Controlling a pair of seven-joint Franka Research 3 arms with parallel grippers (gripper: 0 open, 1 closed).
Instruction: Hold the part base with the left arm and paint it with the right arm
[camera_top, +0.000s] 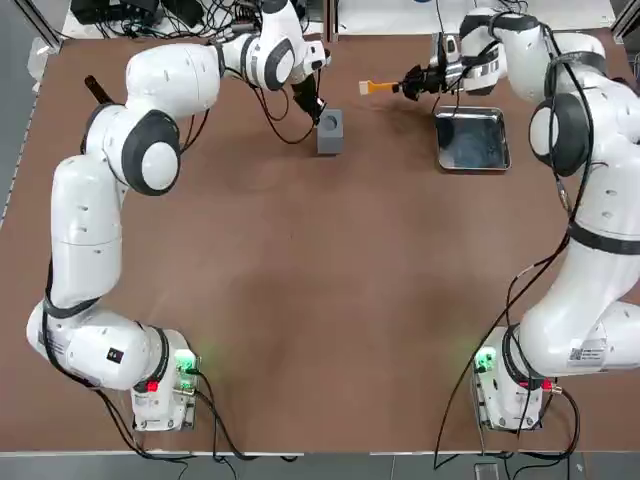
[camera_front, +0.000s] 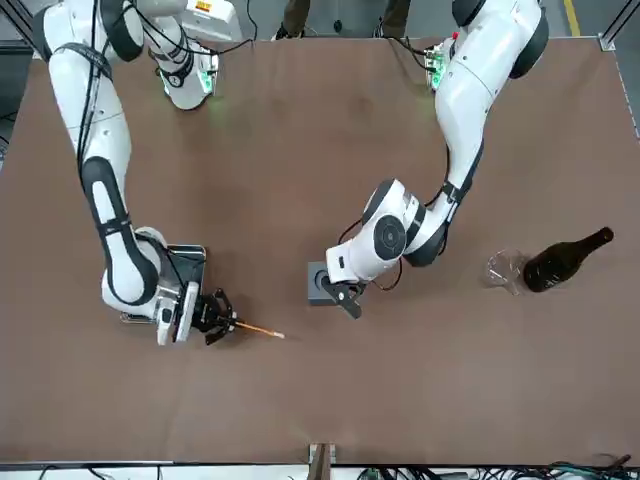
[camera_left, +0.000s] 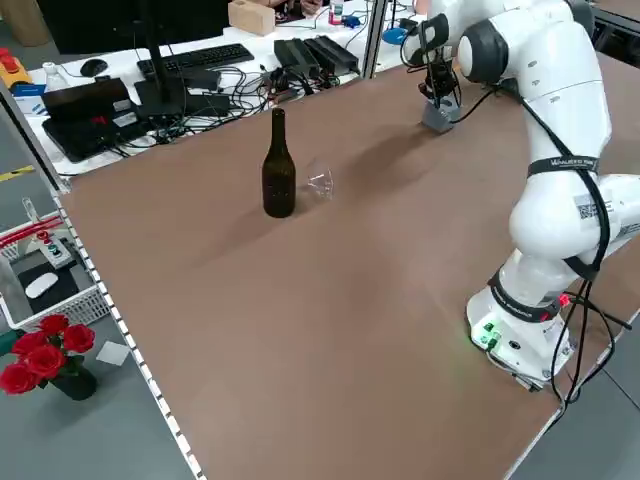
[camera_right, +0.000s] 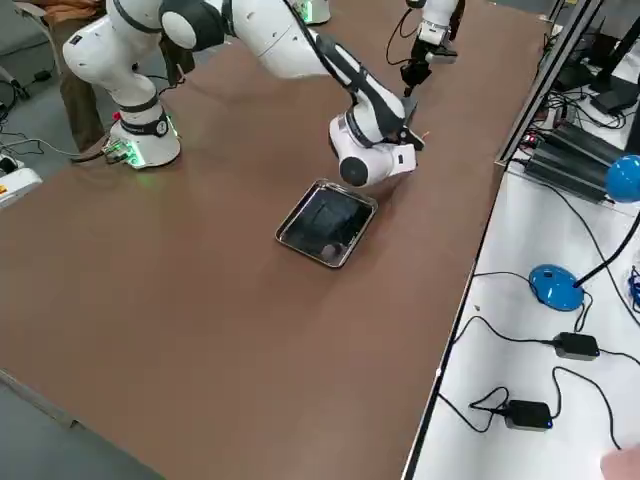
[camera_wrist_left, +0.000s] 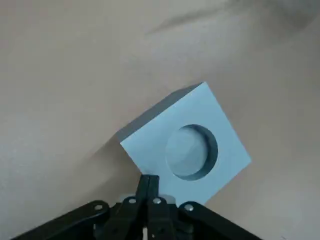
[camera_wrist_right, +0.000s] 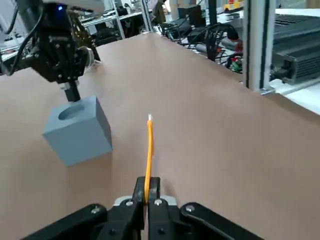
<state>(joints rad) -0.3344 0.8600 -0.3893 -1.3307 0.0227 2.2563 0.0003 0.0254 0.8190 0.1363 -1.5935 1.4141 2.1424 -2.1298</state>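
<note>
The part base, a small grey cube with a round hole on top, stands on the brown table at the far middle. My left gripper is shut, fingertips together at the rim of the cube's top face with nothing between them; whether they touch it I cannot tell. My right gripper is shut on a thin orange paintbrush. The brush points toward the cube and stops a short way from it, in the air.
A shiny metal tray lies just below the right gripper, to the cube's right. A dark bottle and a clear glass are on the table's far left part. Cables and desks line the far edge.
</note>
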